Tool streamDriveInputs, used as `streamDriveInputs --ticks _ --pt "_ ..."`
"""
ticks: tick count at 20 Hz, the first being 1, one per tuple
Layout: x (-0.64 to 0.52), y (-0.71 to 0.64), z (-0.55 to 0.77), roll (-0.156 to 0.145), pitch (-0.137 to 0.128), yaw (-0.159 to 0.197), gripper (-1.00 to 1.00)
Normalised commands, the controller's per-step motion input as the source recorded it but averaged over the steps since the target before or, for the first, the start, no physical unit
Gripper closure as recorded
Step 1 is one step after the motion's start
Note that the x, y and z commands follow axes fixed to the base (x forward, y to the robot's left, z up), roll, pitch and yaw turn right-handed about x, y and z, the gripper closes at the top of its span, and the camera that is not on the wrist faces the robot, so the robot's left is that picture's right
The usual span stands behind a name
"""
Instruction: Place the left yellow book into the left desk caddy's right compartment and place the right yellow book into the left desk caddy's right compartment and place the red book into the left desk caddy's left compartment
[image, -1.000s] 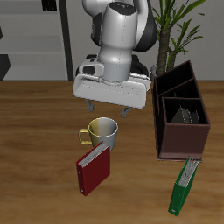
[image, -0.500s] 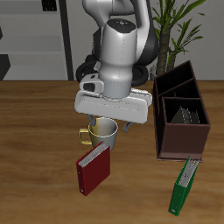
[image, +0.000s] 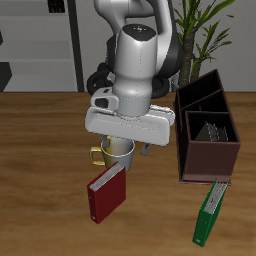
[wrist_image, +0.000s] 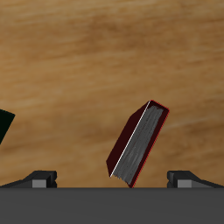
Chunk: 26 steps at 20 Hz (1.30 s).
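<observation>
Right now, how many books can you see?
4: dark red hardcover book standing upright beside the mug; long green book near the front edge; two small grey books inside the dark brown caddy.

Mug: a yellow-handled, light metallic cup (image: 112, 152) standing upright on the table, only partly visible, with its handle pointing sideways.
Green book: a long, thin green book with a white page edge (image: 209, 212), standing upright on the table near its front edge; in the wrist view only a dark green corner (wrist_image: 5, 122) shows.
Table: a brown wood-grain table (image: 40, 160), its bare surface filling most of the wrist view (wrist_image: 79, 61).
Plant: a green, long-leaved potted plant (image: 205, 30) behind the table.
Shelving: a grey shelf unit (image: 35, 40) in the background.
</observation>
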Motion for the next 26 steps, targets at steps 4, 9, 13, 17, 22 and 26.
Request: streamDriveInputs --ticks 4,9,13,17,22,26 --pt "0.04 -0.09 0.01 -0.012 -0.015 -0.053 -1.00" --pt "0.02 -0.09 -0.13 -0.032 0.005 -0.036 -1.00" --pt "0.00 -0.08 -0.16 0.003 0.031 -0.050 -1.00" --pt "0.03 -0.10 -0.15 0.007 0.036 -0.089 -1.00" --pt "0.00 -0.15 -0.19 -0.041 0.034 -0.084 -1.00" --pt "0.01 -0.06 -0.25 0.004 0.032 -0.031 -1.00"
